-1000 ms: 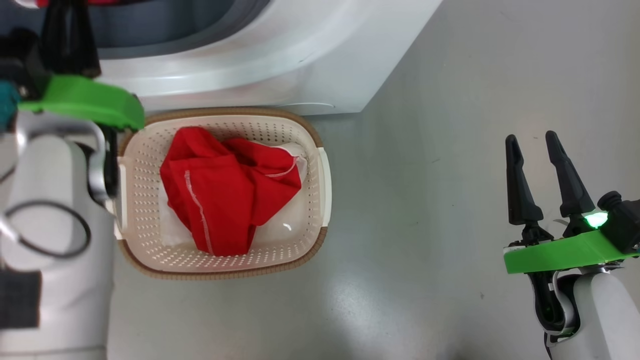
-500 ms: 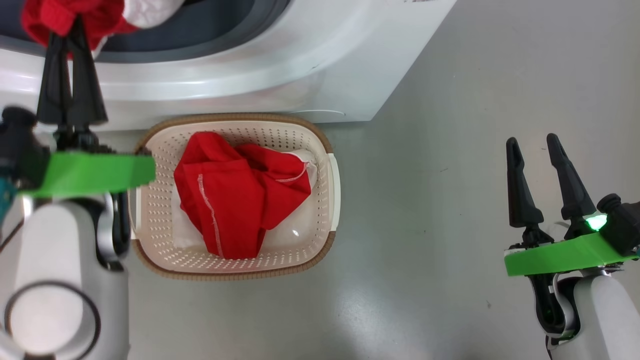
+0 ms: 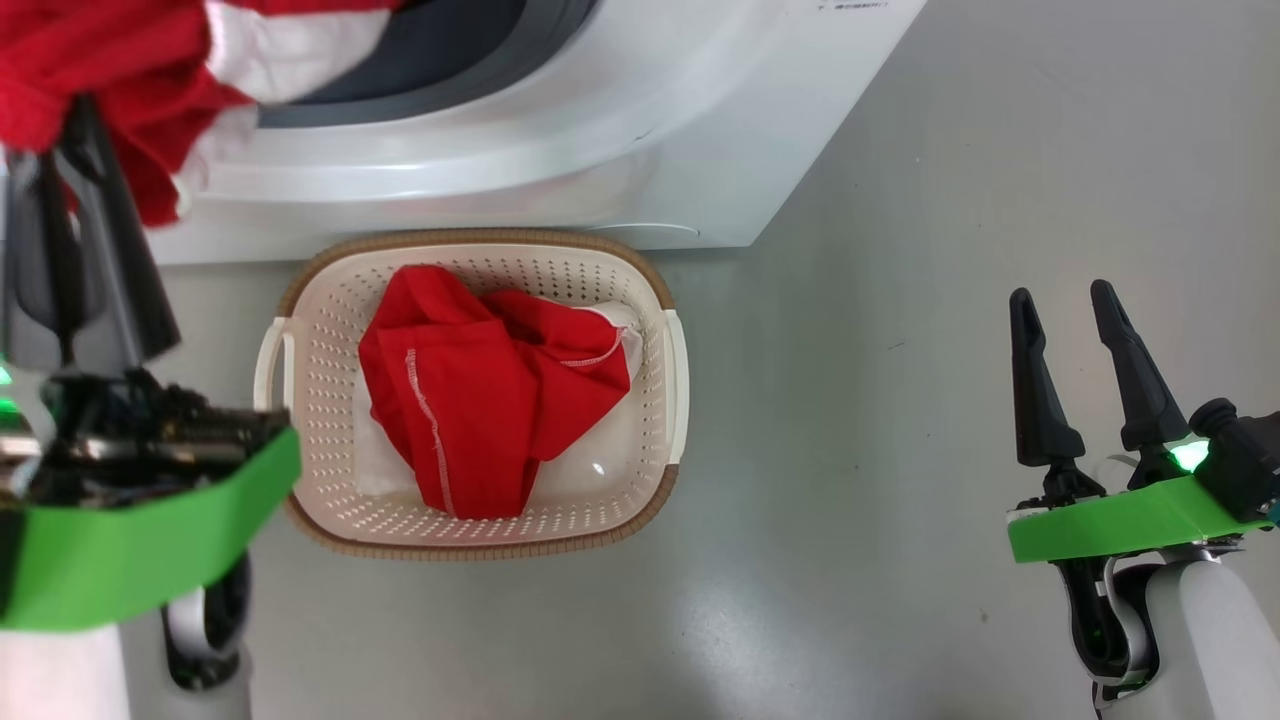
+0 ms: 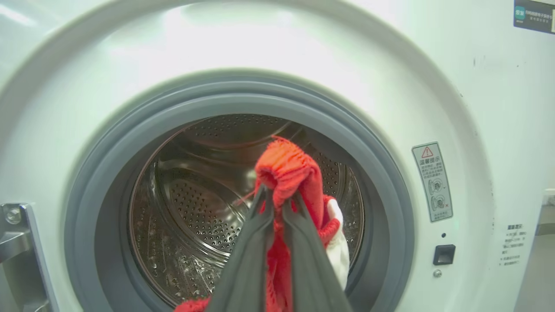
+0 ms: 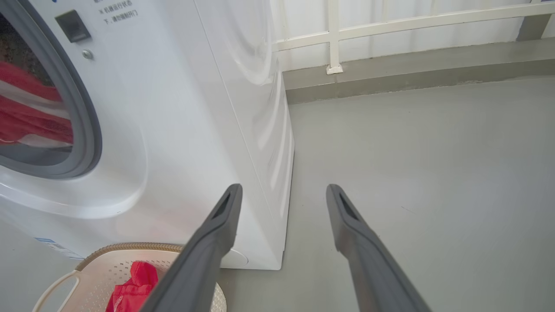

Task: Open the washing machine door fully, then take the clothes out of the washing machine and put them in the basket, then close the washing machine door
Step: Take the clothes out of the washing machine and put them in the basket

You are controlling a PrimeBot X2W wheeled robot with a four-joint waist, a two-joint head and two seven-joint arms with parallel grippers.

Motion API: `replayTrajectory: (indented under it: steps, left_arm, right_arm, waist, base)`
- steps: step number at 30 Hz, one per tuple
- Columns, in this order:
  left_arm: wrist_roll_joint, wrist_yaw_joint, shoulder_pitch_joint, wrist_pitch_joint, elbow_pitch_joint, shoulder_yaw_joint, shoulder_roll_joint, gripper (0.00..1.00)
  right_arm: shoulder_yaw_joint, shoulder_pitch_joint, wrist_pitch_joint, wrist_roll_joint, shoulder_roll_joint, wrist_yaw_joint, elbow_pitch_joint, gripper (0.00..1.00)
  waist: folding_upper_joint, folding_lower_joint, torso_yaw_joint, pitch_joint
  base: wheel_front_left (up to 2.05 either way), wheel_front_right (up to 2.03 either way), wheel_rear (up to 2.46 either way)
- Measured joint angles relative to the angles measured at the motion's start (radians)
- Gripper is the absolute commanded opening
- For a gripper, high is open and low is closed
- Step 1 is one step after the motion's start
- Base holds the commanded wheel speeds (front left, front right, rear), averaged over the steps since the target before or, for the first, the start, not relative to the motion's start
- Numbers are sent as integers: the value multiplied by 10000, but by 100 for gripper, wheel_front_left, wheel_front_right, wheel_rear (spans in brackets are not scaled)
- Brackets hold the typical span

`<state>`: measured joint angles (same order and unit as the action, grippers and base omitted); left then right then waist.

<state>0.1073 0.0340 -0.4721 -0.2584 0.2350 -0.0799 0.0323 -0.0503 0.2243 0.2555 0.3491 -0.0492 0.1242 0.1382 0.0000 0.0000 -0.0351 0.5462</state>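
Note:
My left gripper (image 3: 65, 140) is shut on a red knitted garment with white trim (image 3: 120, 60). It holds the garment just in front of the washing machine's (image 3: 600, 130) opening. In the left wrist view the gripper (image 4: 277, 195) pinches a bunched red fold (image 4: 286, 169) before the steel drum (image 4: 195, 195). The cream basket (image 3: 320, 330) stands on the floor against the machine's front, with more red clothes (image 3: 480, 390) in it. My right gripper (image 3: 1060, 292) hangs open with nothing in it, above the floor to the right of the basket. The washing machine door is out of view.
Grey floor (image 3: 880, 400) spreads right of the basket and machine. A metal hinge bracket (image 4: 17, 234) sits at the left of the opening. A white railing (image 5: 390, 26) and low kerb run behind the machine's (image 5: 195, 130) side. The basket (image 5: 99, 268) shows to the left of my right gripper (image 5: 282, 188).
My left gripper has drawn back from the drum mouth toward me, pulling the red and white garment out with it. The head camera has shifted slightly. The right arm has stayed still.

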Motion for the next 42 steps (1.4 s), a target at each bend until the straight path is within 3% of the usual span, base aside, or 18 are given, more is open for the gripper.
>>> replayTrajectory:
  steps: [5, 11, 15, 22, 34, 38, 40, 42]
  left_arm:
    - [240, -115, 493, 0, -247, 290, 0, 0]
    - [414, -115, 766, 2, -1910, 596, 2, 0]
    - [456, -71, 765, 2, -3173, 863, 2, 13]
    - [464, 144, 239, 4, -5283, 930, 2, 25]
    - [146, 382, -1789, 4, -8598, 819, -17, 56]
    - [136, 382, -2494, 4, -9455, 763, -35, 58]
    - [61, 384, -2775, 4, -9844, 694, -67, 69]
    - [59, 387, -3030, 4, -10216, 614, -86, 87]
  right_arm:
    - [15, 1, -2, -2, 0, 0, -2, 100]
    - [56, 5, -2, 0, -2, 0, -2, 100]
    - [58, 20, -2, 4, 0, 0, -15, 100]
    - [75, 132, -2, 29, -2, 0, -56, 100]
    - [140, 521, 0, 203, -4, 0, -142, 100]
    - [138, 605, -2, 203, -4, 0, -151, 100]
    - [138, 721, 0, 203, -4, 0, -167, 100]
    - [138, 744, 0, 203, -6, 0, -176, 100]
  waist:
    - [1, 0, -4, 2]
    - [0, 0, -49, 110]
    - [0, 0, -84, 266]
    - [0, 0, -140, 555]
    - [0, 0, -289, 1262]
    - [0, 0, -330, 1480]
    - [0, 0, -347, 1570]
    - [0, 0, -358, 1642]
  base:
    - [0, 0, 0]
    - [0, 0, 0]
    - [0, 0, 0]
    - [0, 0, 0]
    - [0, 0, 0]
    - [0, 0, 0]
    - [0, 0, 0]
    - [0, 0, 0]
